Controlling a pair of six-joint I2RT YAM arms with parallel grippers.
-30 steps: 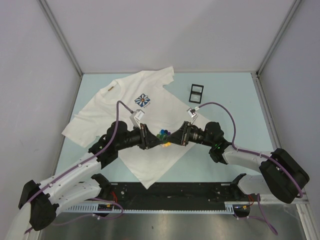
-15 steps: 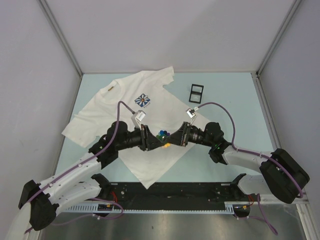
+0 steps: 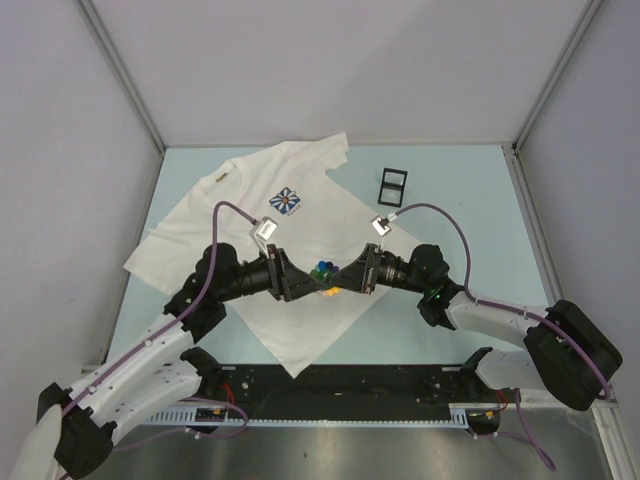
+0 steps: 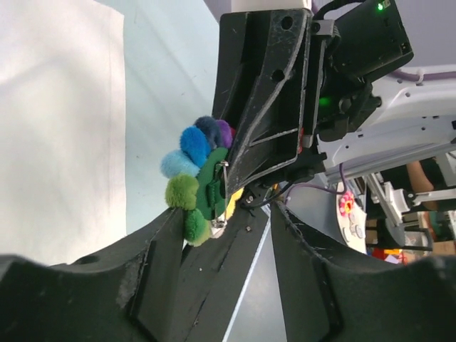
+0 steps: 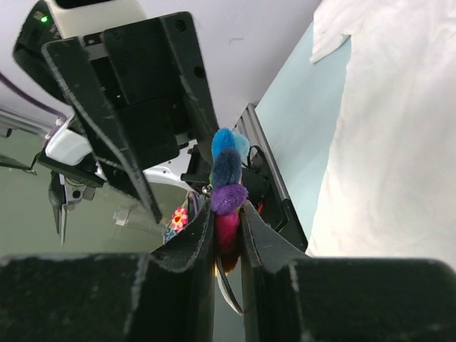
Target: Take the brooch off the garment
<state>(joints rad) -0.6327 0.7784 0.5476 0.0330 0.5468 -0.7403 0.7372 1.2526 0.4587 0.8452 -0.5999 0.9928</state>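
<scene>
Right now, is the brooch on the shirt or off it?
Off. The right tool pinches the brooch; its pin shows bare, away from the shirt.

Overhead camera looks down; both wrist cameras closely share the brooch [image 4: 197,182].

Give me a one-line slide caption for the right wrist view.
Close-up: right fingers pinch the rainbow pom-pom brooch, open left fingers facing it, white T-shirt spread at right.
</scene>
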